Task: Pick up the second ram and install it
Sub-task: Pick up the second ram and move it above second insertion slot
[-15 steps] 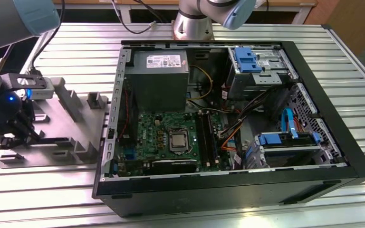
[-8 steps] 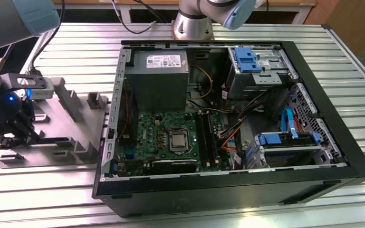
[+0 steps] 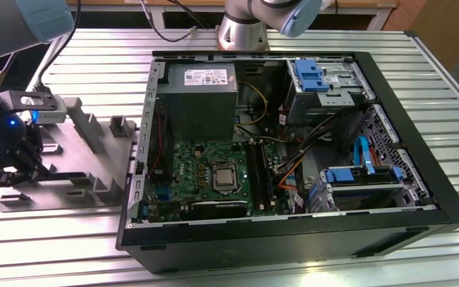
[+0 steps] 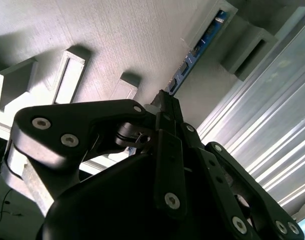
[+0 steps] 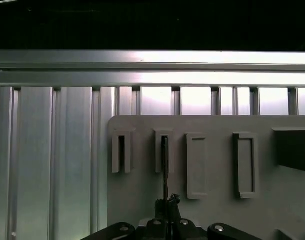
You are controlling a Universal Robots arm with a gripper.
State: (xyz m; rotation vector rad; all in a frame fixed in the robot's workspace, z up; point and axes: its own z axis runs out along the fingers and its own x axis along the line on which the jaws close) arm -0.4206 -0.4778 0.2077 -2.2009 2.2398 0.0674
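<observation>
My gripper is clamped on one end of the second ram. It's a thin blue-green board, nearly edge-on, sitting in the grey holder at the exterior view's left, beside the open PC case.

No print can be made out. The white label on the grey power supply, at eleven o'clock inside the computer case, carries lettering too small to read.
</observation>
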